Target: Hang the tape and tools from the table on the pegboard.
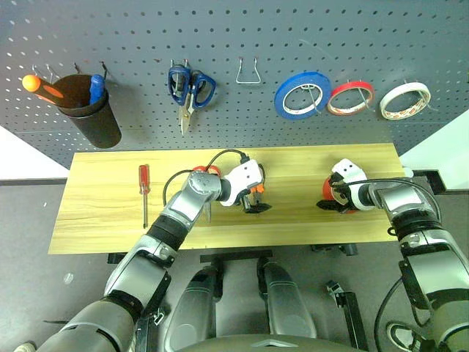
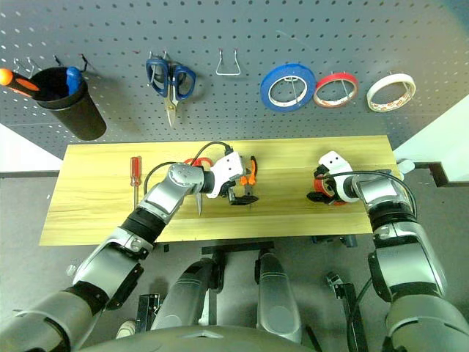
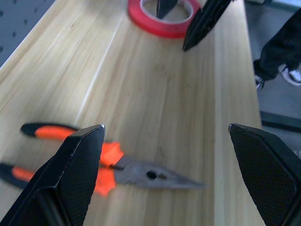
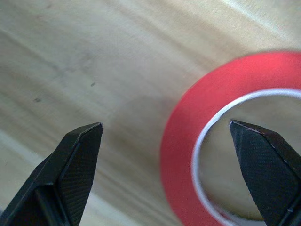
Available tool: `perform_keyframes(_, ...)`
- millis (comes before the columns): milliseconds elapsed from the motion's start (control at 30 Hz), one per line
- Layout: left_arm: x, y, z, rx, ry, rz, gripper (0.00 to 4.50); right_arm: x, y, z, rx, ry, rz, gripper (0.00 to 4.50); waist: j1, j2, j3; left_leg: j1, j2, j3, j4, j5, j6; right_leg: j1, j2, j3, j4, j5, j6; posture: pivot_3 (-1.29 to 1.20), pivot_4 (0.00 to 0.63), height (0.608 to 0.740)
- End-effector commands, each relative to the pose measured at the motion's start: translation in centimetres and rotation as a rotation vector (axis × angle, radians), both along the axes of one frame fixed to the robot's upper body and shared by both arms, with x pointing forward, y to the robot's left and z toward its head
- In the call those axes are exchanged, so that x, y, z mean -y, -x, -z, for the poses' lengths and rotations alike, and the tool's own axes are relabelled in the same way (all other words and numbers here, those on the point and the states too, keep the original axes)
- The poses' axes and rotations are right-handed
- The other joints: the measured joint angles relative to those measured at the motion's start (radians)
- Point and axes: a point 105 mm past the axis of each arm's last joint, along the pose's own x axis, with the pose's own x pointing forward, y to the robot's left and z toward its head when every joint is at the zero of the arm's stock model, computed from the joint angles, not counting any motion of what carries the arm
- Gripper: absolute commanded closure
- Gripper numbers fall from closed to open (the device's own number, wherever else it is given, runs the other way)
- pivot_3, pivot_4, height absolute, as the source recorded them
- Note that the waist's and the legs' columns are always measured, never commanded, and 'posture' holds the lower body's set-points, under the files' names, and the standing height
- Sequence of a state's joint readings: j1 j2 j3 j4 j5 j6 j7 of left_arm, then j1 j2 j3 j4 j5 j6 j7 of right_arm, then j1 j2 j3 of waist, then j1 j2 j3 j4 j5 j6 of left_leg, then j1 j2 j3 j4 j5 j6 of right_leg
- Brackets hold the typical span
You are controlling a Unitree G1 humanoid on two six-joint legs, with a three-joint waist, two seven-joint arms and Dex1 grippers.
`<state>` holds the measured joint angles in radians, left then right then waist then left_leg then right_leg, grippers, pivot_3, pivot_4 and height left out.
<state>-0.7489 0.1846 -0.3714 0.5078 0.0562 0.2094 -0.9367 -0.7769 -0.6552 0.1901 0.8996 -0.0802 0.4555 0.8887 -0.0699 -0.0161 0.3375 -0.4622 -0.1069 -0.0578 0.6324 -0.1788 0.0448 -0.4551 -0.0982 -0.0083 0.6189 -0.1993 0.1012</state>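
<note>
Tape [image 4: 188,141] flat on table [image 1: 95,220], cup [image 1: 91,114] holding screwdriver [image 1: 38,86]

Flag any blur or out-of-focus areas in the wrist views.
Left wrist view: orange-and-black-handled pliers soft, the thin red tape ring farther off softer; the left tool's black fingers sharp. Right wrist view: tape ring and wooden table blurred close up.

Head pair high over table [image 1: 110,220] (shared), wrist cameras close, facing tabletop
</note>
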Motion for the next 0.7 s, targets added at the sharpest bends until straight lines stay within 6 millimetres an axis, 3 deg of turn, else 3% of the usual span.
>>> perform_keyframes(33,0.3,0.2,-0.8,0.031,0.022,0.011,0.08,1.3,0.4,1.2,-0.037,0.081,0.040,0.00,0.001,0.000,0.000,0.000,0.000,0.000,0.000,0.000,0.000,0.000,0.000,0.000,0.000,0.000,0.000,-0.15,0.373,0.731)
perform_keyframes(167,0.0,0.4,-0.7,0.025,0.024,0.007,0.03,1.3,0.3,1.2,-0.046,0.089,0.041,0.52,0.001,0.000,0.000,0.000,0.000,0.000,0.001,-0.001,-0.002,0.000,0.000,0.000,0.000,0.001,0.000,-0.15,0.370,0.731)
perform_keyframes(433,-0.4,0.4,-1.0,0.026,0.027,-0.007,0.03,-0.5,0.6,1.6,-0.089,0.052,-0.013,3.22,0.000,0.000,0.000,0.001,0.000,0.000,0.001,-0.001,-0.002,0.000,0.000,0.000,0.002,0.001,0.000,-0.15,0.353,0.731)
perform_keyframes(500,-0.6,0.4,-1.1,0.028,0.029,-0.011,0.03,-0.9,0.9,1.9,-0.105,0.046,-0.025,3.72,0.000,0.000,0.000,0.001,0.000,0.000,0.001,-0.001,-0.003,0.000,0.000,0.000,0.003,0.001,0.000,-0.14,0.349,0.731)
perform_keyframes(700,-1.8,0.4,-1.2,0.037,0.028,-0.027,0.03,-0.9,1.5,1.8,-0.109,0.052,-0.032,3.82,0.000,0.000,-0.001,0.001,0.000,0.000,0.001,0.000,-0.004,-0.001,0.001,0.000,0.005,0.001,0.000,-0.15,0.324,0.731)
